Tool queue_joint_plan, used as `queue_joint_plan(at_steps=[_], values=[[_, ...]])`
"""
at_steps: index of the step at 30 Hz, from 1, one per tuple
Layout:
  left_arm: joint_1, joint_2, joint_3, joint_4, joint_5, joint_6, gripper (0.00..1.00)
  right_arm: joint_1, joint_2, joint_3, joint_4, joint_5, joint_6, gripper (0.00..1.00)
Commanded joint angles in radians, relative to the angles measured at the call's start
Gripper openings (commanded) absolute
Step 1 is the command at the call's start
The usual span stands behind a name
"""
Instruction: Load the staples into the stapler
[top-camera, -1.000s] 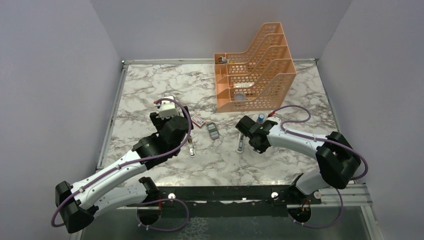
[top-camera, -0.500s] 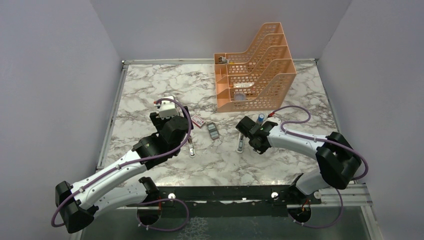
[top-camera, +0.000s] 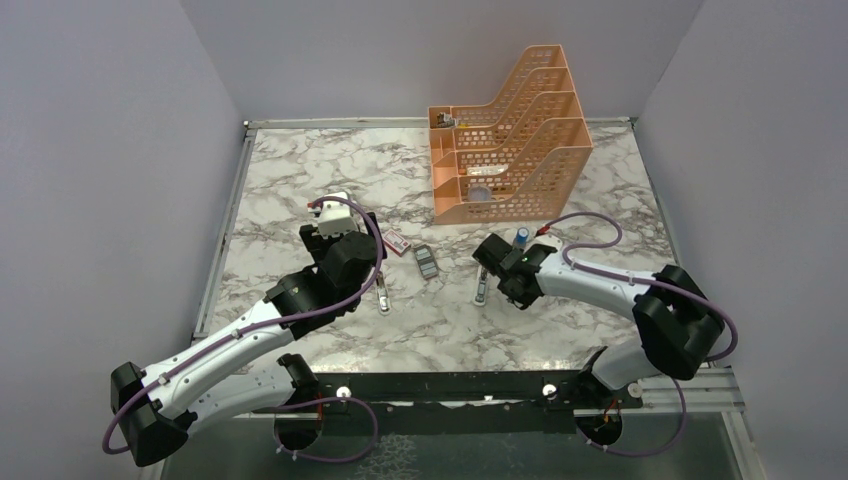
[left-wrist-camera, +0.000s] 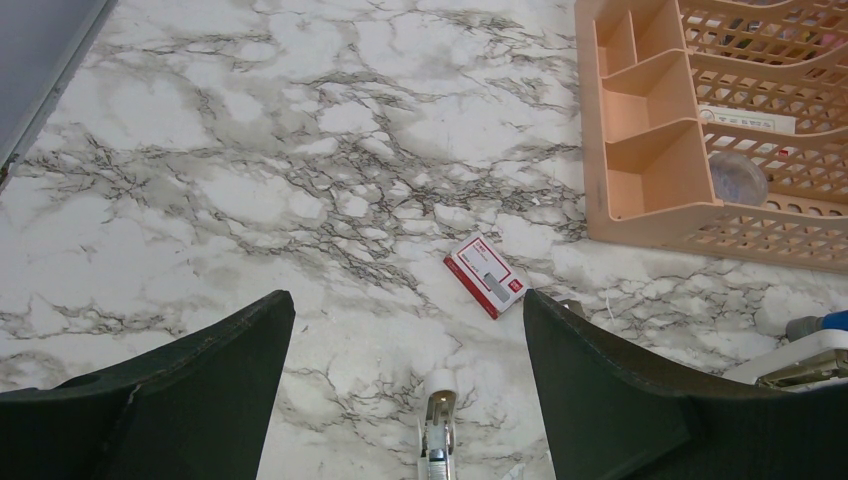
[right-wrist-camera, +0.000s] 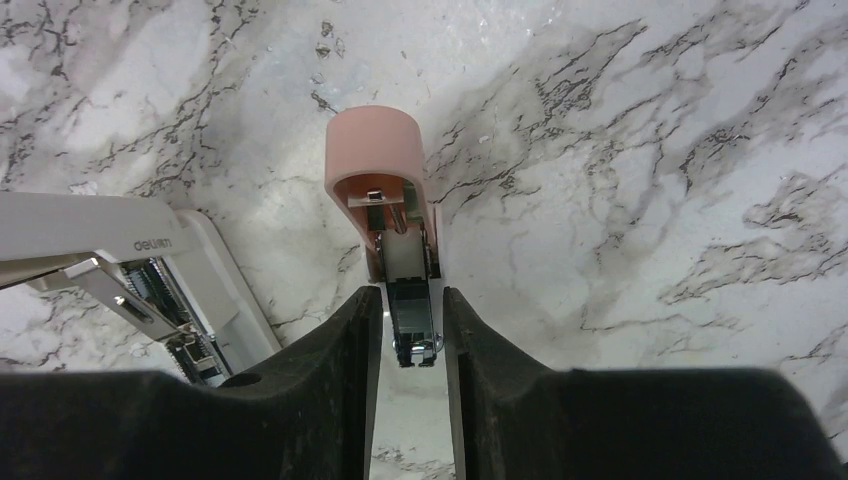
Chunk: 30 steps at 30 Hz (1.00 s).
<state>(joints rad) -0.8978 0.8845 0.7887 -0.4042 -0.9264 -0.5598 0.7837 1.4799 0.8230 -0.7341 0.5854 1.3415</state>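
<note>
We see a marble surface (top-camera: 300, 170) from above, with two robot arms reaching over it and the loading job only partly under way. The staples (top-camera: 427, 264), thin grey strips, lie in their grey tray (top-camera: 419, 256), which sits bare on the surface. The flat red box (left-wrist-camera: 487, 275) with its white label lies apart just to the tray's left. As far as we can see, no strip has been lifted and neither hand carries one. The stapler (right-wrist-camera: 376, 150), pink at its far end, lies flat with its metal magazine exposed, so we judge it already opened. The right hand (right-wrist-camera: 411, 292) is narrow, its two fingers on either side of the near metal end of that magazine and opening. Just to the left in the right wrist view lies a white piece (right-wrist-camera: 150, 250) bearing a brand name, with metal parts showing. We cannot tell whether it belongs to the same stapler. The left hand (left-wrist-camera: 405, 293) is wide and holds nothing. It hangs above a slim white-and-metal piece (left-wrist-camera: 437, 445), with the red box just beyond it. The tray lies between the two hands, to the left of the stapler, near both but touching neither. In our judgement, what remains is picking up a strip, laying it in the magazine and closing the stapler.
</note>
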Motion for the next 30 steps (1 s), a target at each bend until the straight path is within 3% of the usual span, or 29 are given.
queue_joint_plan(at_steps=[1,7,11,15,18,22,26,30], values=[[0.003,-0.006,-0.013,0.022,0.007,0.001,0.86,-0.005,-0.053,0.005,-0.014,0.033,-0.004,0.34],[0.003,-0.004,-0.01,0.022,0.016,0.004,0.86,-0.006,-0.121,0.029,-0.049,0.072,-0.043,0.46],[0.003,0.011,-0.008,0.032,0.061,0.014,0.86,-0.013,-0.176,0.037,0.039,0.056,-0.215,0.55],[0.003,0.04,-0.003,0.029,0.128,0.02,0.86,-0.014,-0.233,0.038,0.265,-0.113,-0.502,0.58],[0.005,0.06,-0.001,-0.034,0.137,-0.034,0.85,-0.012,-0.237,0.066,0.347,-0.229,-0.627,0.58],[0.021,0.086,-0.003,-0.141,0.158,-0.135,0.72,-0.011,-0.186,0.112,0.442,-0.393,-0.768,0.59],[0.105,0.089,-0.036,-0.173,0.281,-0.19,0.65,0.023,-0.082,0.182,0.499,-0.506,-0.809,0.59],[0.282,0.072,-0.081,-0.15,0.499,-0.2,0.63,0.061,0.061,0.267,0.539,-0.605,-0.807,0.59]])
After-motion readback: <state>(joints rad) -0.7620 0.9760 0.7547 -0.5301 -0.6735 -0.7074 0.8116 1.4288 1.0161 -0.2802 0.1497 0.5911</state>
